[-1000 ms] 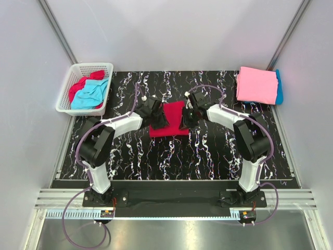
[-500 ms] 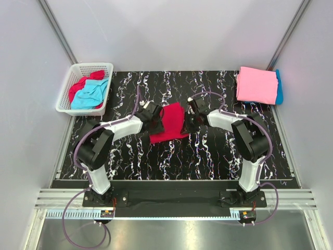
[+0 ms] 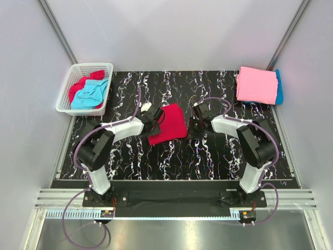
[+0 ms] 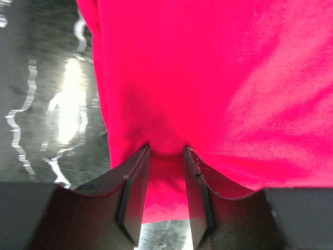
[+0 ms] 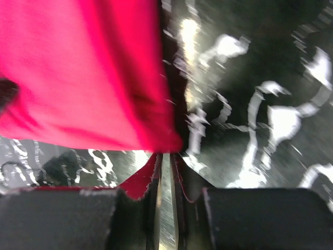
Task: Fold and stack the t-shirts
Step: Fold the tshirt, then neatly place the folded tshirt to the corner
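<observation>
Your left claw (image 4: 166, 151) was slightly open on an edge of the crimson t-shirt (image 3: 167, 124), which lay folded mid-tabletop (image 3: 208, 156). Your right claw (image 5: 165, 156) sat nearly closed and empty beside its corner. Folding looked done. Next, I judged, it needed lifting onto the pink t-shirt (image 3: 256, 84).

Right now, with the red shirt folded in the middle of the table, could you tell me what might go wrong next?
1. The left fingers rest slightly open on the red shirt, at one edge; a lift from there could let the fold fall open.
2. The right fingers are nearly closed and empty beside the shirt's corner; a sideways move might snag it.
3. The pink shirt lies at the table's far right corner; a careless drop could push it off.
</observation>
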Controlling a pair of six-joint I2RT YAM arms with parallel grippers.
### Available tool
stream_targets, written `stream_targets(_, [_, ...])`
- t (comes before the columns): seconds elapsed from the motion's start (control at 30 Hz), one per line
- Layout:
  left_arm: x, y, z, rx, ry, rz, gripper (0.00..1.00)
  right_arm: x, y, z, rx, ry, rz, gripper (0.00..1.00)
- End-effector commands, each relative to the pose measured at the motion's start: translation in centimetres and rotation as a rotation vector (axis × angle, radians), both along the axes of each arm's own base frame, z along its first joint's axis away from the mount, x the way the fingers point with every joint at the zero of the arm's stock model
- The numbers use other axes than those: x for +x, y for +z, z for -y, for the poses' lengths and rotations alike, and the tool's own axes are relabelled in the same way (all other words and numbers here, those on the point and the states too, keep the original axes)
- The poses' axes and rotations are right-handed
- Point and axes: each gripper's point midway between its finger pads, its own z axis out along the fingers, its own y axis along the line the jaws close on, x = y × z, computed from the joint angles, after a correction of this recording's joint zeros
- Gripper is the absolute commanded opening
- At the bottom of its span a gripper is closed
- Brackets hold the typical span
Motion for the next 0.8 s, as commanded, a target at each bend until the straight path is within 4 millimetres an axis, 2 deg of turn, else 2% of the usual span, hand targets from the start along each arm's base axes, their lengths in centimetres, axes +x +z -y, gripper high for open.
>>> stream_targets(0.0, [-2.7, -2.2, -4.9, 0.191, 0.044, -0.094, 0.39, -3.0, -2.7, 5.1, -0.217, -0.061, -0.087, 0.17])
stream_targets(0.1, [-2.4, -0.2, -4.5, 0.148, 0.042, -0.051, 0.39, -3.1, -1.6, 5.3, -0.215, -0.061, -0.067, 0.17])
stream_targets(0.13, [-2.4, 0.5, -4.3, 0.134, 0.042, -0.034, 0.39, -2.9, -0.6, 5.3, -0.204, -0.06, -0.041, 0.17])
stream_targets(0.17, [-1.9, 2.5, -3.8, 0.089, 0.038, 0.02, 0.4, -2.9, 0.0, 5.2, -0.193, -0.055, -0.031, 0.17])
stream_targets(0.27, [-1.5, 5.7, -3.5, 0.03, 0.029, 0.114, 0.41, -2.5, 2.7, 4.7, -0.148, -0.047, 0.034, 0.18])
stream_targets(0.3, [-1.5, 7.9, -3.6, -0.006, 0.035, 0.171, 0.42, -2.4, 3.5, 4.7, -0.139, -0.04, 0.056, 0.22])
stream_targets(0.33, [-1.5, 8.9, -3.8, -0.016, 0.044, 0.202, 0.43, -1.9, 5.0, 4.4, -0.119, -0.03, 0.1, 0.24])
stream_targets(0.4, [-1.8, 10.3, -4.3, -0.041, 0.064, 0.244, 0.45, -1.2, 6.4, 4.3, -0.12, 0.007, 0.161, 0.28])
stream_targets(0.43, [-2.0, 11.9, -4.6, -0.07, 0.078, 0.286, 0.46, -0.8, 7.4, 4.2, -0.115, 0.023, 0.193, 0.33])
stream_targets(0.5, [-2.7, 12.6, -5.4, -0.102, 0.129, 0.316, 0.48, 0.3, 9.1, 3.4, -0.102, 0.086, 0.258, 0.4])
stream_targets(0.53, [-3.0, 13.9, -5.9, -0.135, 0.157, 0.355, 0.48, 0.8, 9.7, 3.3, -0.097, 0.101, 0.275, 0.48])
stream_targets(0.57, [-3.3, 14.1, -6.0, -0.175, 0.197, 0.364, 0.49, 1.5, 10.8, 2.5, -0.055, 0.127, 0.297, 0.5])
stream_targets(0.6, [-3.9, 13.4, -6.4, -0.185, 0.212, 0.358, 0.5, 2.2, 11.4, 2.2, -0.026, 0.143, 0.318, 0.52])
stream_targets(0.63, [-4.4, 14.3, -6.6, -0.226, 0.223, 0.386, 0.5, 3.6, 11.6, 2.5, 0.01, 0.125, 0.316, 0.56])
stream_targets(0.67, [-4.9, 13.7, -6.4, -0.26, 0.226, 0.378, 0.51, 3.6, 12.0, 1.6, 0.099, 0.164, 0.3, 0.59])
stream_targets(0.7, [-5.1, 13.8, -6.2, -0.29, 0.221, 0.384, 0.51, 4.7, 12.6, 1.2, 0.159, 0.164, 0.32, 0.62])
stream_targets(0.73, [-5.3, 13.8, -5.8, -0.322, 0.209, 0.387, 0.51, 5.3, 11.8, 1.0, 0.198, 0.172, 0.293, 0.64])
stream_targets(0.77, [-5.8, 13.7, -5.1, -0.377, 0.181, 0.392, 0.51, 6.0, 12.4, 0.8, 0.276, 0.193, 0.289, 0.66])
